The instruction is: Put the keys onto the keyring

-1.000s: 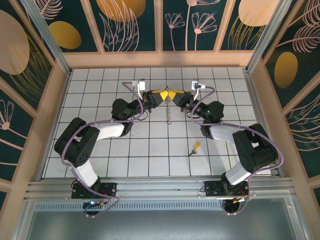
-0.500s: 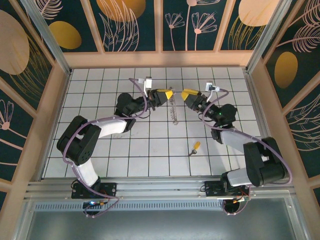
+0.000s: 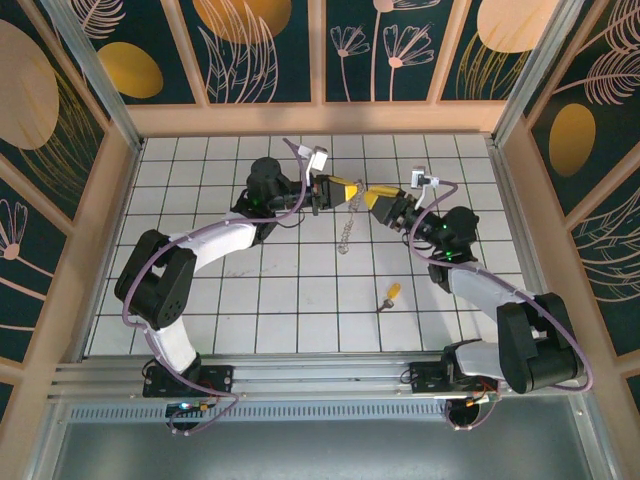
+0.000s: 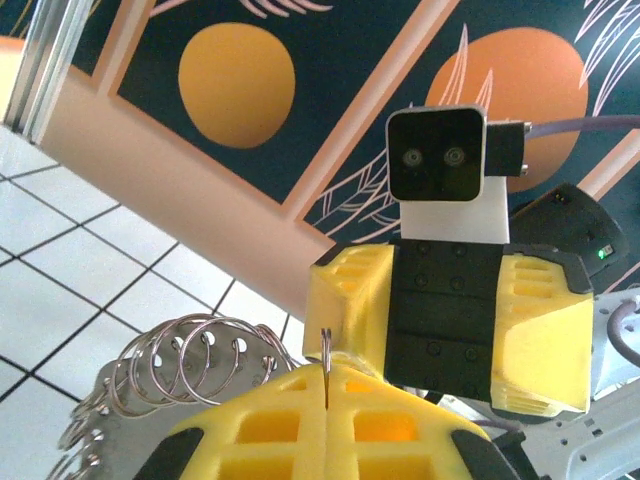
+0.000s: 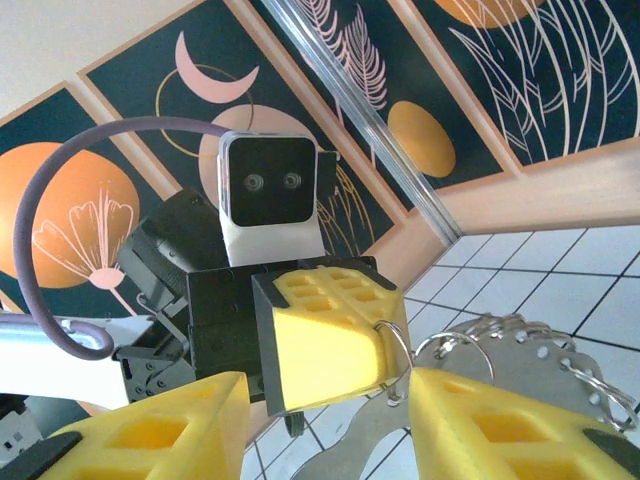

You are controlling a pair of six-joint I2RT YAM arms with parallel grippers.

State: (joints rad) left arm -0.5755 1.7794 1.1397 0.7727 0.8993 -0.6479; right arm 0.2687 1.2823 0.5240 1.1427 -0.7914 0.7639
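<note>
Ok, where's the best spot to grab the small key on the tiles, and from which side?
Probably its yellow-orange head, from straight above: the key lies flat, and the head looks bulkier than the thin blade.

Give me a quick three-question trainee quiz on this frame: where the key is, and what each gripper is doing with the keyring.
1. True or false: the key lies on the table, apart from both grippers.
2. Which gripper is shut on the keyring? A) the left gripper B) the right one C) neither
3. Fill in the blank: the jaws of the right gripper stand ____ (open or shut), close beside the keyring.

Key: 1 true; 2 A; 3 open.
</note>
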